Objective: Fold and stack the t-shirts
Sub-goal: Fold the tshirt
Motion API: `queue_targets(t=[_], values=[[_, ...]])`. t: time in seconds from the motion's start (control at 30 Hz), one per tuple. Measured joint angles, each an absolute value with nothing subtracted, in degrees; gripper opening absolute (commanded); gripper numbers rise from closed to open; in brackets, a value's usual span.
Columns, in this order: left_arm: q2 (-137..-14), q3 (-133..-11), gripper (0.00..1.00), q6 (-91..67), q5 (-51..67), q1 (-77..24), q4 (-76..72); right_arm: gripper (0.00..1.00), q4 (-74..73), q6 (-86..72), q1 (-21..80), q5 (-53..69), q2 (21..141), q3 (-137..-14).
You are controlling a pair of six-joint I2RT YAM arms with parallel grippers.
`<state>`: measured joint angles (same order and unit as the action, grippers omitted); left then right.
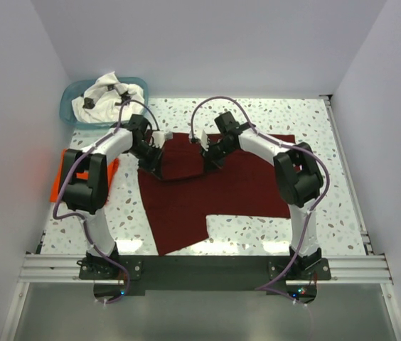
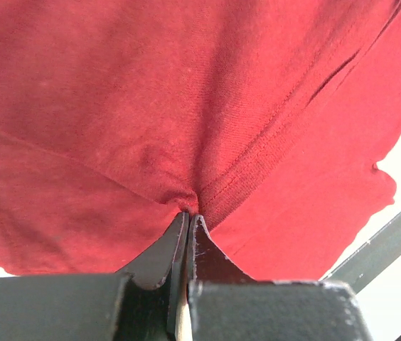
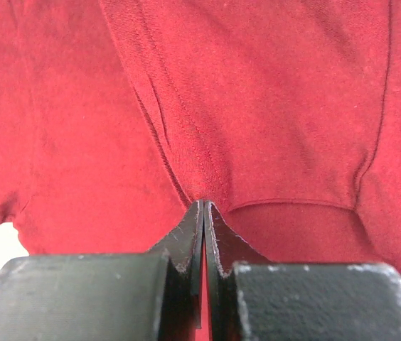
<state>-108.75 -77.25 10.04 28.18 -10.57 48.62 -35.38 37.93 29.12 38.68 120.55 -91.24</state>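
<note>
The dark maroon t-shirt (image 1: 215, 188) lies spread over the middle of the table, its far part lifted and folded toward the near side. My left gripper (image 1: 155, 158) is shut on its cloth at the far left; the left wrist view shows the fabric (image 2: 186, 106) bunched at the closed tips (image 2: 188, 215). My right gripper (image 1: 206, 153) is shut on the cloth near the far middle; the right wrist view shows a hem (image 3: 257, 142) pinched at the tips (image 3: 205, 204). The orange-red t-shirt (image 1: 64, 177) lies at the left edge, mostly hidden by my left arm. The white printed t-shirt (image 1: 108, 96) sits in the basket.
A teal plastic basket (image 1: 72, 91) stands at the far left corner. White walls close in the table on three sides. A metal rail (image 1: 200, 268) runs along the near edge by the arm bases.
</note>
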Motion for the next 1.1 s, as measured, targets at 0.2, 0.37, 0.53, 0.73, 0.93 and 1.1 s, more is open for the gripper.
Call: queue_targets(t=[0.2,0.37,0.53,0.73,0.93,1.1], values=[[-108.68,-75.16,0.0,10.02,28.16,-11.38,48.56,0.0,-36.34,39.57,29.19,38.79,119.87,-90.3],[-108.68,-74.74,0.15,10.09,28.12,-11.46,48.64,0.14,-37.01,40.8,29.19,38.79,119.5,-88.64],[-108.66,-75.24,0.35,11.22,29.45,-11.49,50.43,0.38,-40.27,41.71,28.84,39.22,119.48,-88.92],[-106.45,-83.61,0.48,11.31,30.96,-9.13,48.03,0.36,-42.72,36.29,20.84,40.05,118.8,-93.8],[-108.33,-96.49,0.43,10.9,27.24,-8.27,40.95,0.34,-42.44,31.97,5.37,33.36,116.22,-98.06],[-115.07,-100.22,0.43,9.98,23.68,-8.6,36.42,0.33,-42.57,30.81,-1.1,24.58,116.2,-98.67]])
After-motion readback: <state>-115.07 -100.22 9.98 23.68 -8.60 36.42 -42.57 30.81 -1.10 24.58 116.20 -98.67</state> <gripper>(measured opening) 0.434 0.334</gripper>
